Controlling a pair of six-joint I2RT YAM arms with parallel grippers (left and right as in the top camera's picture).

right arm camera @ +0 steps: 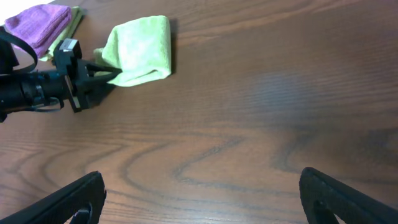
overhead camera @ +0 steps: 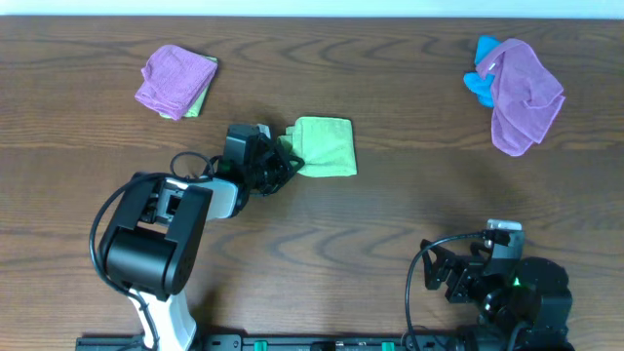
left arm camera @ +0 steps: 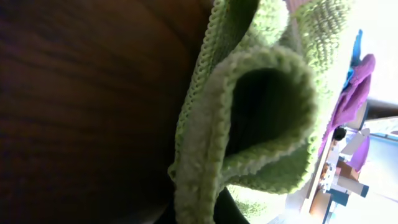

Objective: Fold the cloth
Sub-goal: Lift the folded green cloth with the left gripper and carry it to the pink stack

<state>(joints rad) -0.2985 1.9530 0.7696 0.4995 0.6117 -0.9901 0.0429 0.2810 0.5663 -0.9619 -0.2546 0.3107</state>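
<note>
Table (overhead camera: 390,205) of dark wood grain filled the overhead view and carried every item. Left arm (overhead camera: 156,239) rose from the near-left edge and reached toward the table's middle. Right arm (overhead camera: 507,288) sat folded at the near-right edge, well apart from all the cloths.

The larger purple cloth (overhead camera: 526,93) lay crumpled at the far right. The cloth (overhead camera: 327,146), lime green, lay near the middle of the table, slightly toward the far side. It was already doubled into a compact, roughly square pad, with a rounded fold along one side in the right wrist view. Its left corner was lifted off the wood. A second purple cloth (overhead camera: 175,80) lay bunched at the far left, with a strip of green fabric (overhead camera: 202,99) showing beneath its right edge. A small blue cloth (overhead camera: 483,73) lay touching the left side of the larger purple cloth, partly under it.

The left gripper (overhead camera: 284,162) met the cloth at that raised left corner and appeared closed on it. Looped green hems crowded the left wrist view. The right gripper (right arm camera: 202,186) hung over bare wood, its two dark fingers (right arm camera: 74,199) spread wide and holding nothing.
</note>
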